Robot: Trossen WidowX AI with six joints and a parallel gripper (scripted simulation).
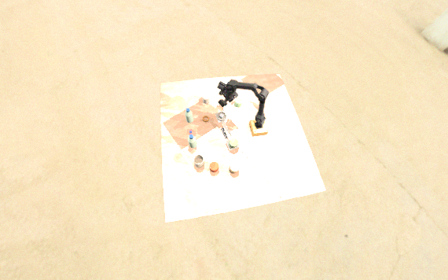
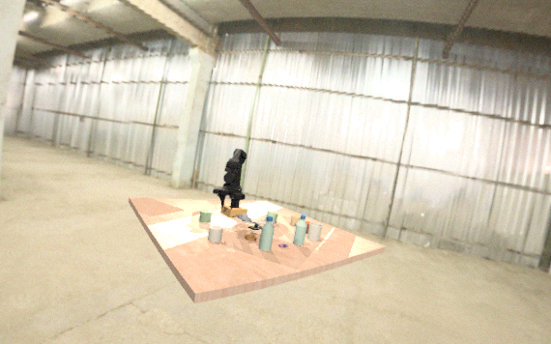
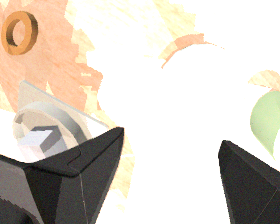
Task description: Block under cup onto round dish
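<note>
The concrete floor [image 1: 74,157] [image 2: 91,271] is spreading below and around the hand's worktop, pale tan and cracked in places. The corrugated metal wall [image 2: 333,116] is rising behind the hand in the exterior view, catching silvery glare, and a pale column [image 2: 192,121] is standing farther back to its left in that view. Below the hand, the wooden tabletop [image 1: 290,173] [image 2: 212,285] is showing reddish grain between bleached, blazing patches of light.

The black arm [image 1: 262,106] [image 2: 233,174] is arching over this surface, and its gripper [image 1: 229,101] [image 2: 228,204] [image 3: 173,141] is hanging released, fingers spread around nothing. Two blue-capped bottles [image 1: 189,116] [image 2: 300,232] are standing well apart from the hand. The balance [image 1: 226,132] [image 2: 259,222] is stretching away from near the hand. At its far end one green cup [image 1: 233,144] [image 2: 274,217] is sitting; the other green cup [image 1: 237,104] [image 2: 205,216] [image 3: 271,120] is standing off the balance, just right of the fingers in the wrist view. An orange ring [image 1: 203,119] [image 3: 4,32] is lying beyond the left finger. The pale block [image 3: 38,139] is resting uncovered on the balance's near end, beside that finger. Glare is leaving the dish impossible to tell.
</note>
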